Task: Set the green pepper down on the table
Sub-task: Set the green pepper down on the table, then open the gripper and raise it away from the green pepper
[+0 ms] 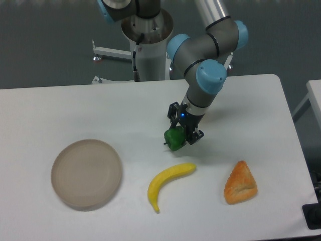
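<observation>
The green pepper (pixel 174 140) is small and glossy, with its dark stem pointing left. My gripper (pixel 180 134) is shut on it, its black fingers on either side of the pepper. The pepper hangs low over the middle of the white table (pixel 75 110), just above the banana. Whether it touches the tabletop I cannot tell. The arm comes down from the upper right, and its blue-capped wrist sits right behind the gripper.
A yellow banana (pixel 168 183) lies just below the pepper. At the front right is an orange pastry (pixel 241 184), and a round beige plate (pixel 86 174) sits at the front left. The robot's base column (pixel 148 47) stands behind the far edge.
</observation>
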Controlling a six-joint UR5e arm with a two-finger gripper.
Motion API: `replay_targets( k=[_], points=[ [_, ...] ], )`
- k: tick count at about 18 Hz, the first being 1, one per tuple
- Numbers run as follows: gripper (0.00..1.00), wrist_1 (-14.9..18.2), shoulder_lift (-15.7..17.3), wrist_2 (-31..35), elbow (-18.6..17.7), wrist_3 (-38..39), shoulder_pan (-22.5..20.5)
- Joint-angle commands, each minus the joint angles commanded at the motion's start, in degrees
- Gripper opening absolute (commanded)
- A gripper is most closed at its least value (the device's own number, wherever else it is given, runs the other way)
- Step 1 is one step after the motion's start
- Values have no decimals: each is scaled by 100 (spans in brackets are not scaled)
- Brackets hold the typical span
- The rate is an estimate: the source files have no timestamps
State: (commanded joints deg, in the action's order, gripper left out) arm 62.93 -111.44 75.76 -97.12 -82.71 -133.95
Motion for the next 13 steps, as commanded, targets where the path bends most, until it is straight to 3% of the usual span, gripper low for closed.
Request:
replay_targets(
  k=[11,12,13],
  points=[
    [30,35,-53,0,17,53,9],
    [32,35,-53,-9,26,62,0],
    [41,35,-53,-9,35,62,0]
  ],
)
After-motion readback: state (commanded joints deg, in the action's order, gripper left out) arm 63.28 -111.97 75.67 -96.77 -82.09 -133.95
